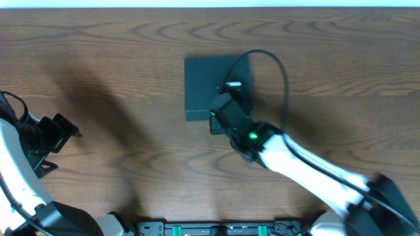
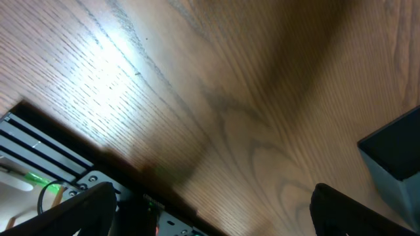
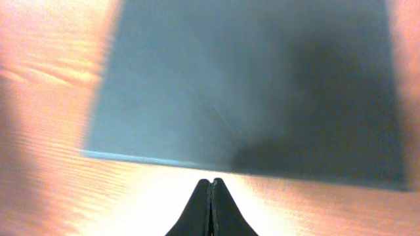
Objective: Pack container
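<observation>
Right wrist view, item one: the right gripper point(image 3: 211, 187). We record its two black fingers point(image 3: 200, 213) pressed flat against each other along their whole length, with nothing between them. The tips sit just short of the near edge of the container point(image 3: 249, 85), apart from it, over bare wood.

Item two: the container, a dark teal square box. It lies on the table point(image 1: 111, 52) a little above the middle in the overhead view, and its top shows as one flat, plain face. The right arm point(image 1: 308, 167) reaches in from the lower right, and its head hangs at the box's near right corner. A black cable point(image 1: 281, 65) loops from that arm across the box's right side. A small pale piece shows on the lid by the gripper; we cannot tell what it is.

Item three: the left gripper point(image 2: 211, 193). Its fingers point(image 2: 85, 210) are spread wide with nothing held, and it sits at the left edge of the table, well apart from the box. In its own view only one corner of the box shows, at the far right.

Item four: the surface is brown wood-grain laminate with a bright glare patch in the left wrist view. A rig base point(image 1: 216, 229) with green lights runs along the near edge.
</observation>
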`<control>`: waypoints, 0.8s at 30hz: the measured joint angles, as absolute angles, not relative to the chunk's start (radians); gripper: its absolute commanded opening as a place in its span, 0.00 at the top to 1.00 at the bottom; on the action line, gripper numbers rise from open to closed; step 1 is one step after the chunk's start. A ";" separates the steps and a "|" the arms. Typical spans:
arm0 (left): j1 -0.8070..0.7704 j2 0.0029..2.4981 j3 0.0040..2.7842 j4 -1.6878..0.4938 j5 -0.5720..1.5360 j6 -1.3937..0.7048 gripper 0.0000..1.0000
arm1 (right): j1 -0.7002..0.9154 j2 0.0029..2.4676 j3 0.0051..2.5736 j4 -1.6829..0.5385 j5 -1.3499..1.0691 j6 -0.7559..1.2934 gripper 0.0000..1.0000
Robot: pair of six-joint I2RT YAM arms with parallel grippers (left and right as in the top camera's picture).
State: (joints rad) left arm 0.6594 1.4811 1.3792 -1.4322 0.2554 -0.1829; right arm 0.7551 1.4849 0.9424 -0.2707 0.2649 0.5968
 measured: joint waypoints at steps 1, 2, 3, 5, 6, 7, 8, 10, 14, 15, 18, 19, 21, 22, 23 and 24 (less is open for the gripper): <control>0.659 1.481 1.379 -1.433 0.256 -0.183 0.05 | 0.746 1.431 0.943 -0.271 0.264 0.570 0.99; 0.659 1.481 1.379 -1.433 0.256 -0.183 0.05 | 0.733 1.390 0.943 -0.271 0.260 0.543 0.99; 0.659 1.481 1.379 -1.433 0.256 -0.183 0.05 | 0.702 1.340 0.943 -0.275 0.238 0.495 0.99; 0.659 1.481 1.379 -1.433 0.256 -0.183 0.05 | 0.636 1.279 0.943 -0.287 0.208 0.422 0.99; 0.659 1.481 1.379 -1.433 0.256 -0.183 0.05 | 0.601 1.253 0.943 -0.298 0.189 0.385 0.99; 0.659 1.481 1.379 -1.433 0.256 -0.183 0.05 | 0.552 1.222 0.943 -0.315 0.160 0.340 0.99; 0.659 1.481 1.379 -1.433 0.256 -0.183 0.05 | 0.498 1.187 0.943 -0.333 0.119 0.292 0.99; 0.659 1.481 1.379 -1.433 0.256 -0.183 0.05 | 0.412 1.127 0.943 -0.361 0.044 0.229 0.99; 0.659 1.481 1.379 -1.433 0.256 -0.183 0.05 | 0.192 0.990 0.941 -0.402 -0.081 0.146 0.90; 0.659 1.481 1.379 -1.433 0.256 -0.183 0.05 | 0.151 0.960 0.939 -0.400 -0.101 0.136 0.71; 0.659 1.481 1.379 -1.433 0.256 -0.183 0.05 | 0.057 0.856 0.893 -0.324 -0.162 0.102 0.01; 0.659 1.481 1.379 -1.433 0.255 -0.183 0.05 | 0.045 0.823 0.861 -0.268 -0.173 0.097 0.01; 0.659 1.481 1.379 -1.433 0.255 -0.183 0.05 | 0.025 0.749 0.781 -0.139 -0.189 0.087 0.01; 0.659 1.481 1.379 -1.432 0.255 -0.183 0.05 | 0.015 0.711 0.742 -0.085 -0.194 0.086 0.01; 0.659 1.481 1.379 -1.433 0.255 -0.183 0.05 | 0.002 0.660 0.691 -0.025 -0.199 0.085 0.01; 0.659 1.481 1.379 -1.433 0.256 -0.183 0.05 | -0.010 0.621 0.654 0.023 -0.202 0.086 0.01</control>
State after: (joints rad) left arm 0.6594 1.4811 1.3792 -1.4330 0.2558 -0.1829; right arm -0.0101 0.6212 0.6537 0.0231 -0.2024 0.0860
